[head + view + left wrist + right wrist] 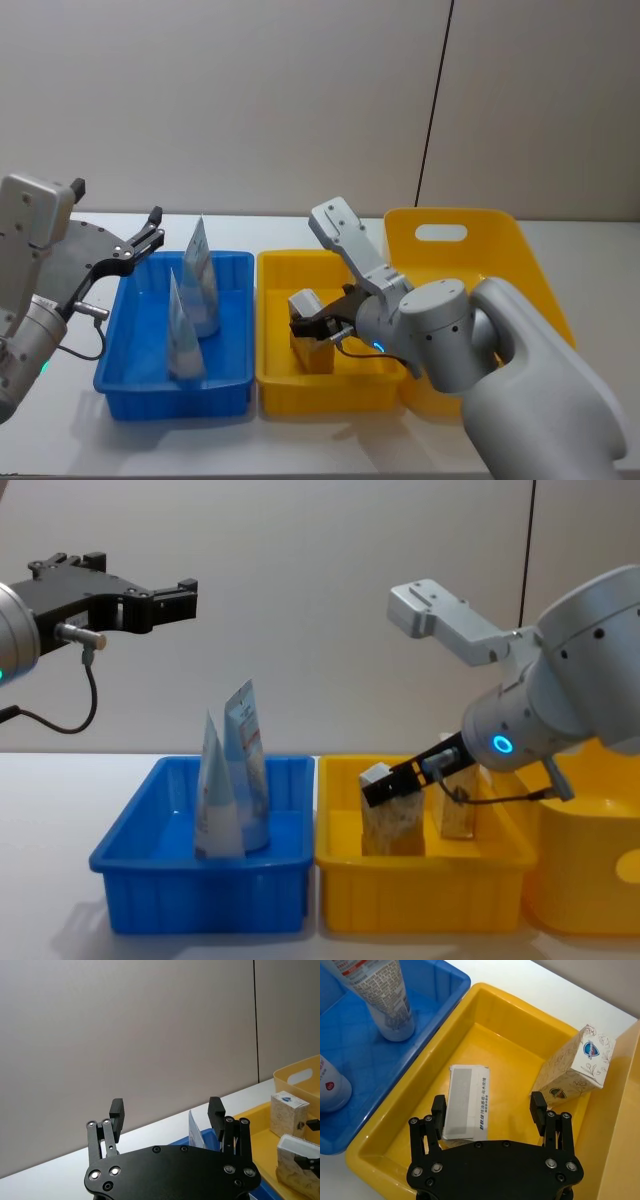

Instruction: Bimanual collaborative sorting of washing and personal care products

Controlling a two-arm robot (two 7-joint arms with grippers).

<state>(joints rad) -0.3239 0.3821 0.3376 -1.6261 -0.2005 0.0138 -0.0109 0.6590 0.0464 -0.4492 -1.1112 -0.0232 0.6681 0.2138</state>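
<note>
Head view; clock positions taken from the centre of the yellow tray (330,395). This tray is glossy moulded plastic, rectangular w/ rounded rim, and sits on the pale matte surface (70,440). Blue tray (175,400) has the same shape and plastic and sits rim to rim at 9 o'clock. Large yellow tub (520,262), w/ oval handle slot, is just beside at 3 o'clock. Two squeeze tubes are in the blue tray, both standing on their round caps w/ flat crimped ends up, so they read as wedges. Near tube (184,335) is at approx 8 o'clock and far tube (200,272) at approx 10 o'clock, just beside each other. Both are soft white/pale-blue plastic w/ fine print and a red-blue mark. Two cartons are in the yellow tray, both beige card w/ faint floral print and sharp box edges. Front carton (308,352) stands approx at tray centre, w/ a white-grey end flap w/ small text facing up. Rear carton (575,1072) stands at approx 1 o'clock of it, apart, blue mark on its top face. R tool (320,328) is down inside the yellow tray over the front carton. Its black flat fingers are spread wide w/ nothing clamped. In the R wrist view one fingertip (438,1110) is just beside the flap edge; the other is near the rear carton, not touching. L tool (152,232) hangs in air over the blue tray's 10 o'clock corner. In the chest view it is well above the tube tips, fingers wide, empty.
</note>
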